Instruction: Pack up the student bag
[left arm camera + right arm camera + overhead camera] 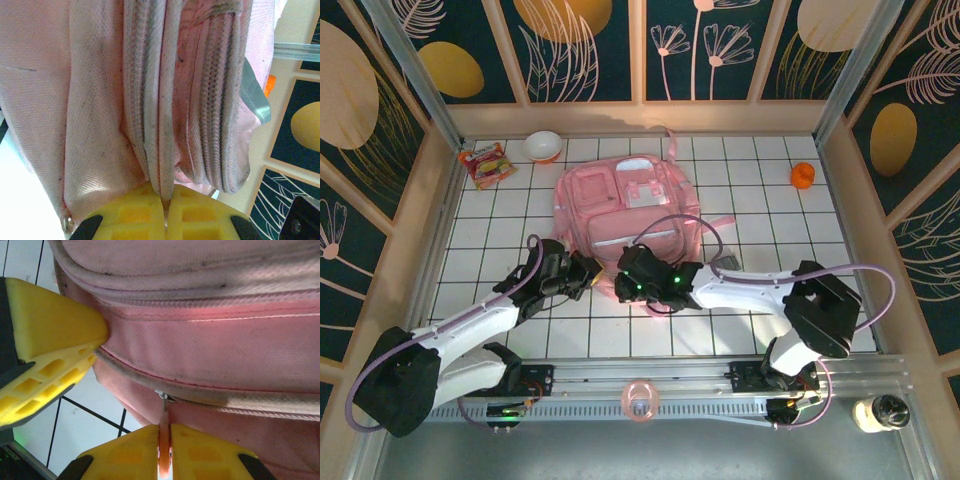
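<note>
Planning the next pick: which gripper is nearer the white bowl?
Left. The left gripper holds the student bag's near-left corner, on the bowl's side; the right gripper is farther right.

The white gridded tabletop [770, 215] is carrying a big soft pink fabric backpack [625, 195] at its centre. A white bowl [543, 146] and a red-and-yellow snack packet [485, 163] are lying far left, and a small orange object [803, 175] is lying far right.

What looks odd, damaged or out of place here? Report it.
Dark grime streaks mark the large soft pink fabric backpack along its zipper seams. Nothing looks spilled or torn.
</note>
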`<action>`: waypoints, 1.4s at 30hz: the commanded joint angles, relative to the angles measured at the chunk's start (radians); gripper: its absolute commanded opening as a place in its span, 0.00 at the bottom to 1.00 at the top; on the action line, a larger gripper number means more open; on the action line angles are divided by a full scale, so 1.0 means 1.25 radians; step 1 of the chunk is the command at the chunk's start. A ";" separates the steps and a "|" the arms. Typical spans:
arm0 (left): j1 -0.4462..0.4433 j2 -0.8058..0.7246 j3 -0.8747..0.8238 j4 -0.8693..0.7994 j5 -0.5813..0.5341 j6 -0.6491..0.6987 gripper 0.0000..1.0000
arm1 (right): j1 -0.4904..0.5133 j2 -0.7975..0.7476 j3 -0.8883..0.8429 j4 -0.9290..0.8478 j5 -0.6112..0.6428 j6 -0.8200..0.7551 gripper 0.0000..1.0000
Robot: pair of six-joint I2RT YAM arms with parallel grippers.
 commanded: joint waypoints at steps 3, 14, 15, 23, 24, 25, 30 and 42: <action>-0.011 -0.011 0.031 0.059 0.025 -0.024 0.00 | -0.008 0.023 0.038 -0.021 0.017 -0.009 0.18; -0.014 -0.024 0.036 0.062 0.027 -0.035 0.00 | -0.022 0.087 0.082 -0.104 0.052 0.012 0.22; -0.014 -0.027 0.036 0.062 0.025 -0.035 0.00 | -0.022 0.090 0.082 -0.099 0.047 0.009 0.22; -0.014 -0.032 0.032 0.027 -0.009 -0.018 0.00 | -0.024 0.055 0.065 -0.107 0.039 0.013 0.00; -0.013 -0.032 0.034 0.011 -0.020 -0.007 0.00 | -0.027 0.041 0.059 -0.124 0.046 0.014 0.00; -0.013 -0.032 0.035 -0.001 -0.031 0.005 0.00 | -0.030 0.029 0.050 -0.137 0.053 0.016 0.00; 0.036 -0.034 0.036 -0.069 -0.041 0.088 0.00 | -0.061 -0.077 -0.033 -0.195 0.074 0.018 0.00; 0.169 0.011 0.162 -0.171 -0.071 0.282 0.00 | -0.015 -0.083 -0.028 -0.053 -0.032 -0.039 0.00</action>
